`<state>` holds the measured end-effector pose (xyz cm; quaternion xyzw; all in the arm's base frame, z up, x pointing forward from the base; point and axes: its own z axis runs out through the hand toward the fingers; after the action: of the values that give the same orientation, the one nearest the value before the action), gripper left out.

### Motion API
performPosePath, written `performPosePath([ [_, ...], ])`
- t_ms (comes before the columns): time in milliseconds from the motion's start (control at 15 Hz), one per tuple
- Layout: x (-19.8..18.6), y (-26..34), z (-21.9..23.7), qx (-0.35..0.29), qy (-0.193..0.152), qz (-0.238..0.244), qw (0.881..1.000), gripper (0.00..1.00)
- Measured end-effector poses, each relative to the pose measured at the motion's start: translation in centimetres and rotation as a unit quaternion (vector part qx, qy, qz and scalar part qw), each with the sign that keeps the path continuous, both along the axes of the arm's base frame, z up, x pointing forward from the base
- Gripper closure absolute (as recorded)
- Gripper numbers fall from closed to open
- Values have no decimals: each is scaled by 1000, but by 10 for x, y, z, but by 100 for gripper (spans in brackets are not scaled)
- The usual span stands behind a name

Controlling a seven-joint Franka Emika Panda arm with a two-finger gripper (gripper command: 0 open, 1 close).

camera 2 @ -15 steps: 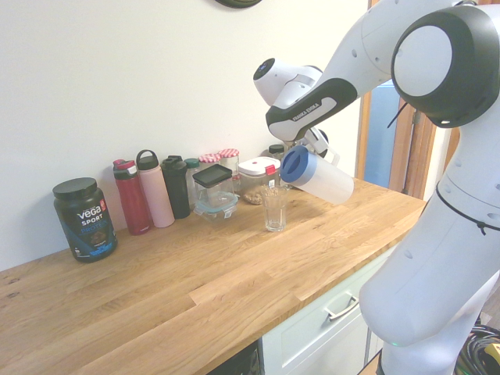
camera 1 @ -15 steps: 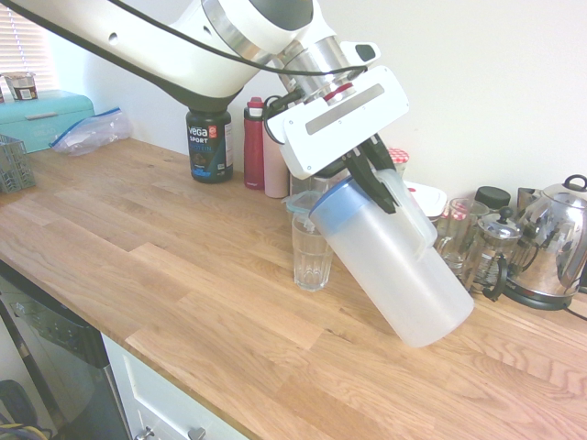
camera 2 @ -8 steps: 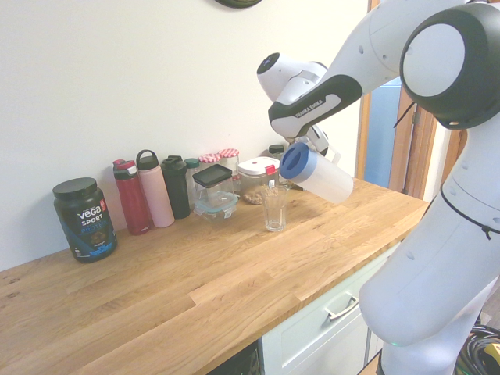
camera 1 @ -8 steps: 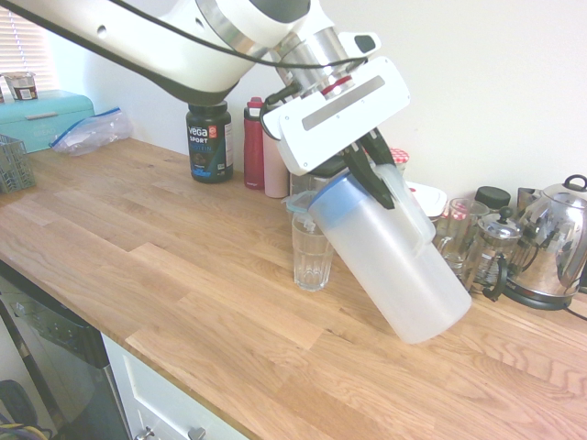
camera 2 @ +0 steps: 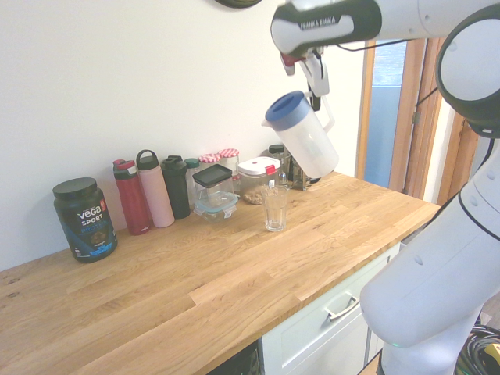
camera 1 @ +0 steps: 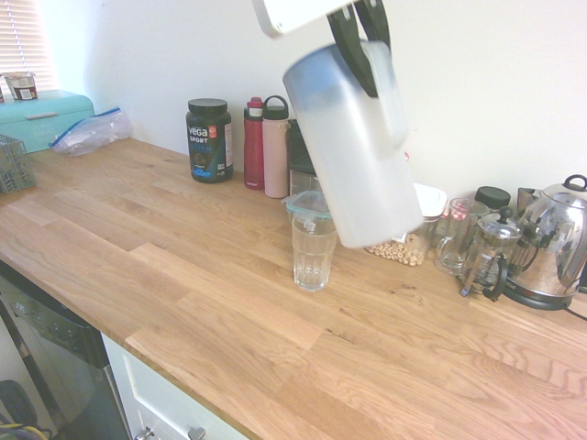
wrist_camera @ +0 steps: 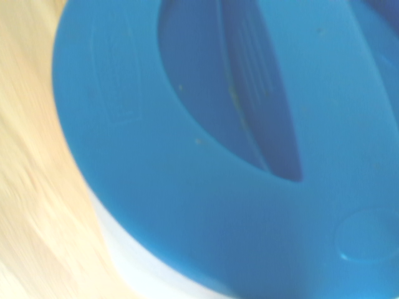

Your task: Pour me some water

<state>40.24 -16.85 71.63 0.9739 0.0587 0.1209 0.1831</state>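
The frosted-white jug (camera 1: 353,147) with its blue lid (camera 2: 284,108) hangs in the air above the counter, clearly tilted, its base above and just right of the ribbed glass (camera 1: 313,249). My gripper (camera 1: 359,27) is shut on the jug's handle near the top. The same jug (camera 2: 303,139) and gripper (camera 2: 313,75) show in the second exterior view, above and behind the glass (camera 2: 274,208). The blue lid (wrist_camera: 230,131) fills the wrist view. The water itself cannot be made out. The glass stands upright on the wooden counter (camera 1: 183,266).
Along the wall stand a dark protein tub (camera 1: 209,139), a red bottle (camera 1: 254,144), a pink bottle (camera 1: 276,147), jars, a French press (camera 1: 488,252) and a steel kettle (camera 1: 552,243). A teal box (camera 1: 41,115) and plastic bag (camera 1: 90,131) sit far left.
The jug has been lifted well up off the counter and swung from a steep lean toward the glass to a lesser but still clear tilt. The glass has not moved.
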Motion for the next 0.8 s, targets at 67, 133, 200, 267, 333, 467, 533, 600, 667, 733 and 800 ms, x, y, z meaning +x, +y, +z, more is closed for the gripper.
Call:
performPosePath([
  [67,-2,15,12,33,-5,-7,999,100],
  [133,-1,36,22,65,-10,-16,998,100],
  [200,0,61,28,96,-13,-29,995,100],
  [267,3,86,31,123,-17,-43,991,100],
  [333,7,109,31,148,-24,-60,987,100],
  [467,17,153,24,193,-40,-97,976,100],
  [533,22,174,16,213,-50,-116,969,100],
  [600,27,197,5,233,-61,-134,961,100],
  [667,31,219,-8,252,-74,-150,953,100],
  [733,32,238,-21,267,-89,-163,946,100],
  [800,32,255,-34,280,-107,-174,938,100],
])
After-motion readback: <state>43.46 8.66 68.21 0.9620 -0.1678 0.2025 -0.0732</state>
